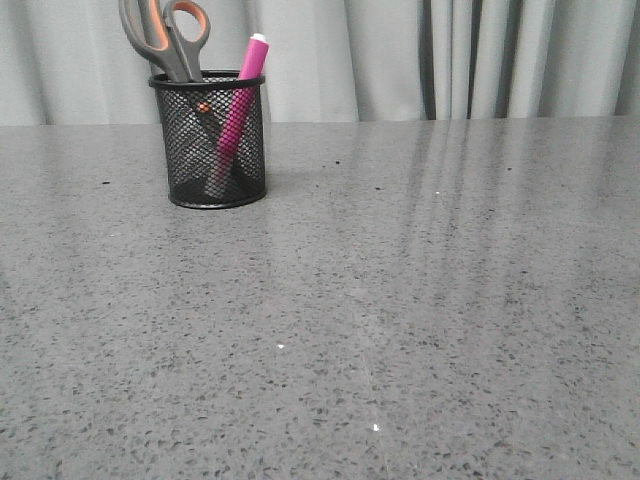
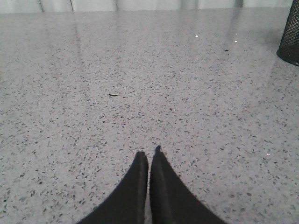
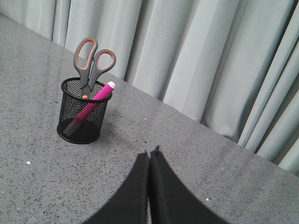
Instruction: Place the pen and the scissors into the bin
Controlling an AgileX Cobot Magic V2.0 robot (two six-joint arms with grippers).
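Note:
The black mesh bin (image 1: 216,140) stands upright at the back left of the grey speckled table. The scissors (image 1: 172,38) stand in it, handles up, blades down inside. The magenta pen (image 1: 240,95) leans in it, white cap up. The right wrist view shows the bin (image 3: 80,112) with the scissors (image 3: 92,59) and the pen (image 3: 93,103) inside, well away from my right gripper (image 3: 150,152), which is shut and empty. My left gripper (image 2: 149,152) is shut and empty over bare table; the bin's base (image 2: 290,35) shows at that view's edge. Neither gripper shows in the front view.
Pale grey curtains (image 1: 400,55) hang behind the table's far edge. A small dark speck (image 2: 113,95) lies on the table ahead of the left gripper.

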